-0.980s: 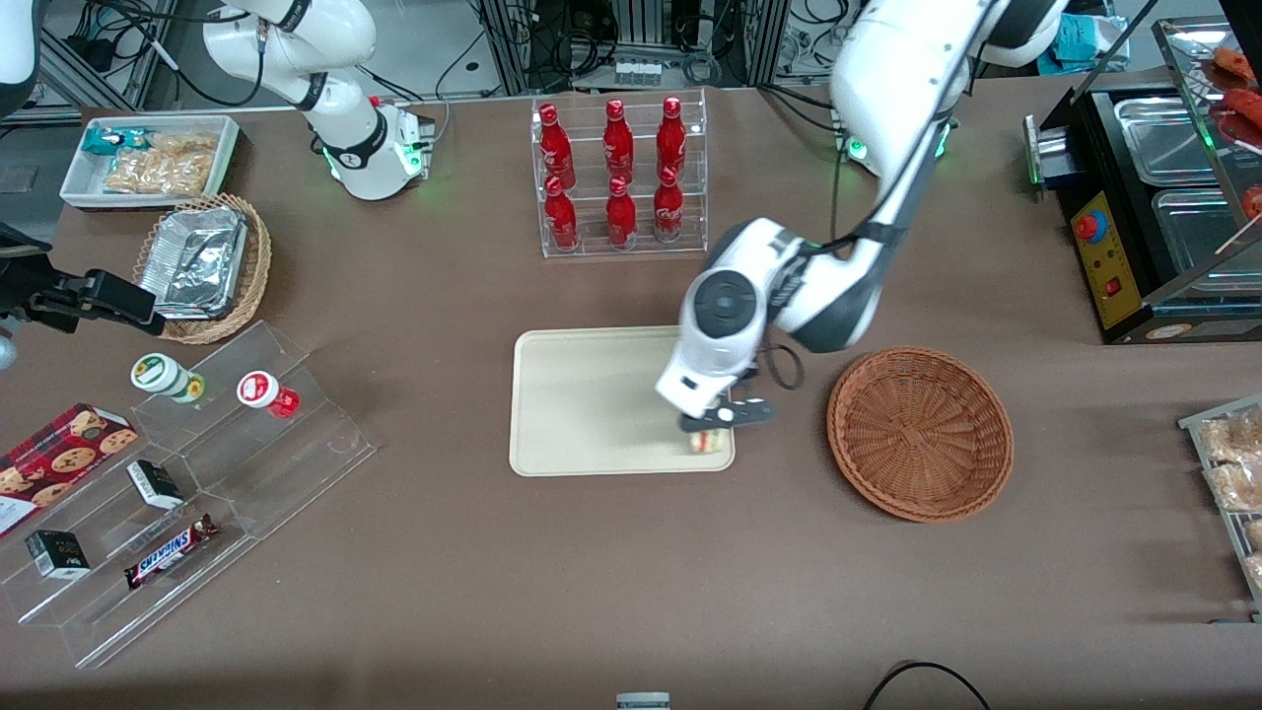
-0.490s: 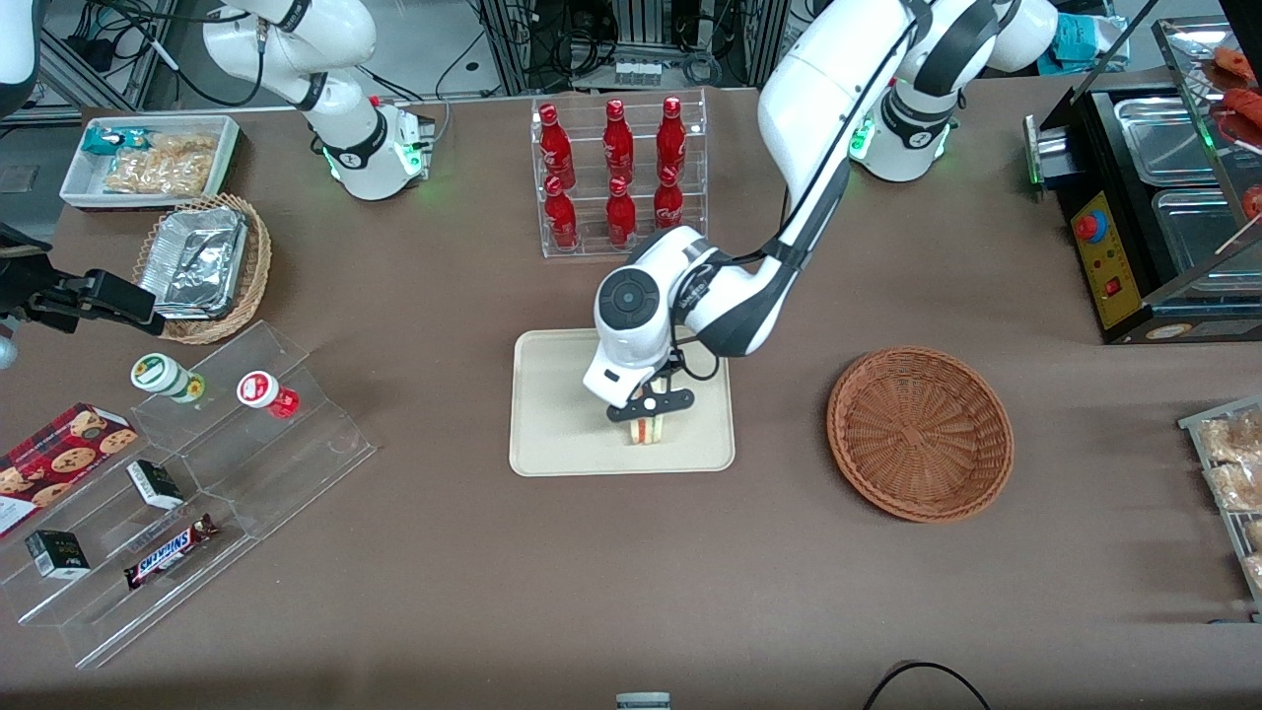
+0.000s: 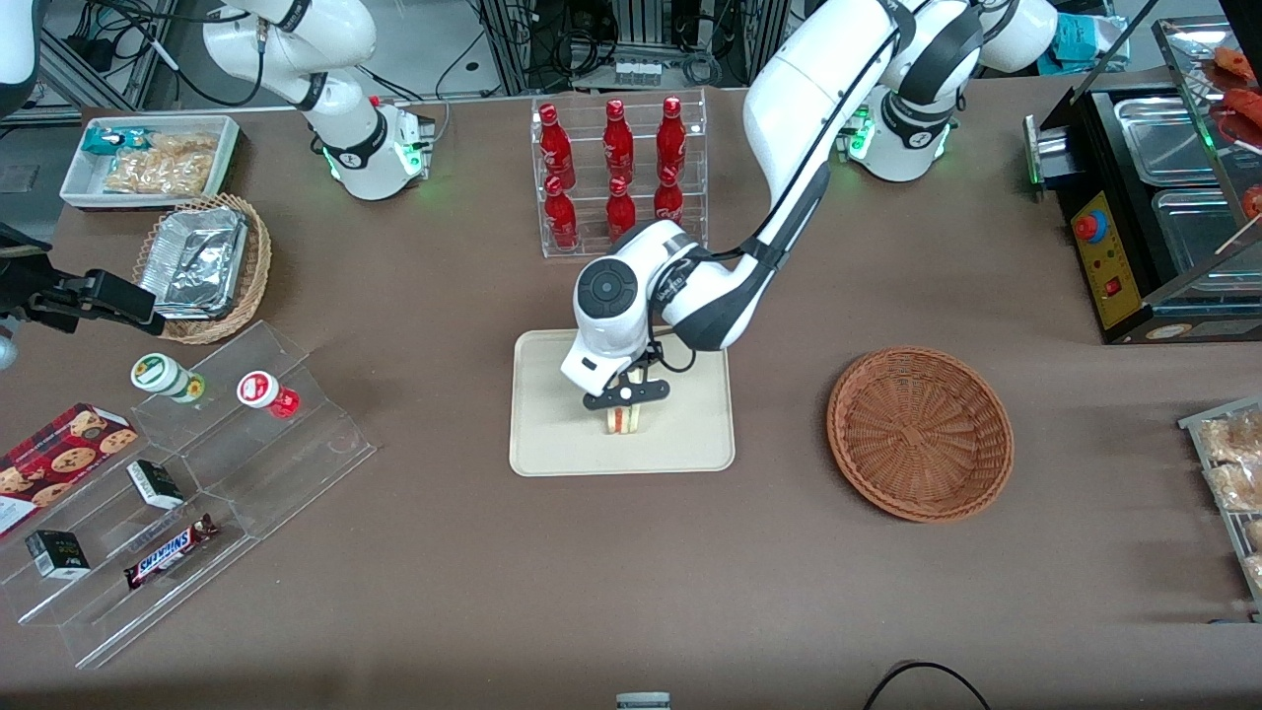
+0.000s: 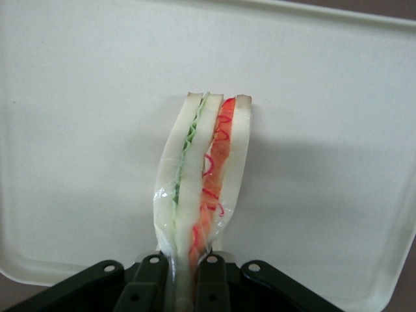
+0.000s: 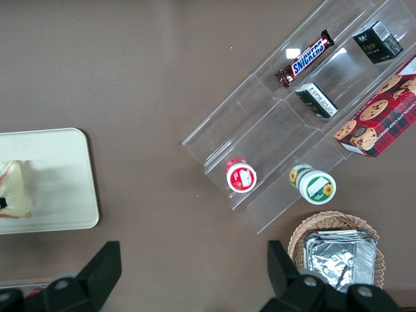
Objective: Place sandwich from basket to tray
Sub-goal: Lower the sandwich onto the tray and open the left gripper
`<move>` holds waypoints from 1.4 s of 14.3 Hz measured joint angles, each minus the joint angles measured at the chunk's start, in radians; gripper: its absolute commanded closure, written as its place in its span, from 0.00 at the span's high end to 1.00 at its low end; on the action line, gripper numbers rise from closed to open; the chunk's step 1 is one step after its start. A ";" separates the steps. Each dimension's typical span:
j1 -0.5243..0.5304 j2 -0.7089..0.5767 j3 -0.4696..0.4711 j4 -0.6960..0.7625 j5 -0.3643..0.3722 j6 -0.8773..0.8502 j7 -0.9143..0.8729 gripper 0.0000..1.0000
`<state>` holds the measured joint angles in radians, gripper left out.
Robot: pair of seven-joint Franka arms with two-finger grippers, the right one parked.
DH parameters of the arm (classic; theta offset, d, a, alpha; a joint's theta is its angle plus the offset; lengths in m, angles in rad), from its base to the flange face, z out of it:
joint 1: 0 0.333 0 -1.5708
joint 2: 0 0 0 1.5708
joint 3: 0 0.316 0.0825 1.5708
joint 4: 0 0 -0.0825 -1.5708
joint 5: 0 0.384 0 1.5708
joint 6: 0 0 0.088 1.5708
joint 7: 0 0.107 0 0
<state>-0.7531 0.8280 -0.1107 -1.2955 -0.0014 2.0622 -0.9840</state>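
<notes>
The sandwich [image 3: 623, 420] is pinched between the closed fingers of the gripper [image 3: 625, 397] and held over the middle of the tray [image 3: 552, 434]; the basket [image 3: 919, 432] lies empty. Placement is judged under way: lowering and release are called for next.

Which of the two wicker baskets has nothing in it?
The reddish-brown basket, beside the tray toward the working arm's end. The lighter tan basket holds foil containers. The gripper is over the tray, shut on the sandwich.
</notes>
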 measured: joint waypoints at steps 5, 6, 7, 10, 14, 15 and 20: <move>0.000 0.010 -0.005 0.001 -0.045 0.021 -0.002 1.00; 0.000 0.010 -0.005 0.004 -0.045 0.023 -0.002 1.00; 0.001 0.008 -0.004 0.009 -0.045 0.023 -0.002 1.00; 0.003 -0.017 0.005 0.030 -0.044 0.005 -0.002 1.00; 0.013 -0.122 0.069 0.041 -0.011 -0.166 -0.002 1.00; 0.025 -0.149 0.078 0.039 -0.006 -0.202 -0.002 1.00; 0.134 -0.259 0.086 -0.108 0.010 -0.226 0.072 1.00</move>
<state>-0.6188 0.5685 -0.0246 -1.4032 0.0084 1.8360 -0.9117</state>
